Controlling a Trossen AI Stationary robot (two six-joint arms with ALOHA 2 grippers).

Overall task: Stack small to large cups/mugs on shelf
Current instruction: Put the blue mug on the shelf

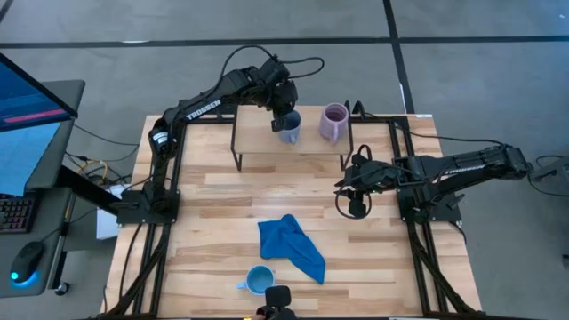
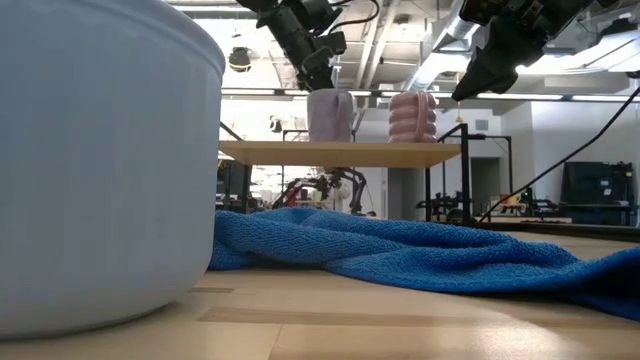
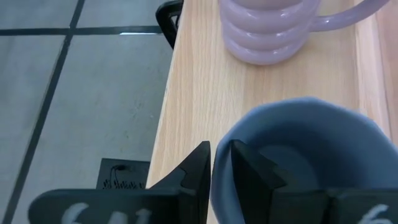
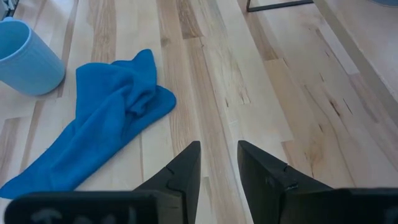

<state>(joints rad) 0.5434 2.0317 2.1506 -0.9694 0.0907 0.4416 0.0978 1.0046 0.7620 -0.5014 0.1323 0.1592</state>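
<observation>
The left gripper's (image 3: 221,165) fingers (image 3: 194,171) are pinching the rim of the grey-blue mug (image 3: 311,155), one finger outside the wall and the other inside the bowl, with only the wall's thickness between them. In the high view that left gripper (image 1: 283,114) is hanging over the same mug (image 1: 289,129), which is sitting on the shelf (image 1: 258,142) toward twelve o'clock on the counter (image 1: 222,240). Just beside it, at its three o'clock, the pale purple mug (image 1: 333,123) is standing upright on the same plank, ribbed in rings, apart from the grey-blue one. From the low view both mugs are resting on the shelf top, side by side.

The right gripper's (image 4: 219,163) fingers (image 4: 186,165) are standing a narrow way apart with nothing between them, pointing down over bare counter boards. In the high view the right gripper (image 1: 356,203) is hovering at about three o'clock from the counter's middle, in front of the shelf's right legs.

The bright light blue mug (image 1: 259,281) is sitting on the counter at six o'clock, well apart from the shelf. A crumpled blue cloth (image 1: 292,247) is lying just beside it, toward its one o'clock, near the counter's centre.
</observation>
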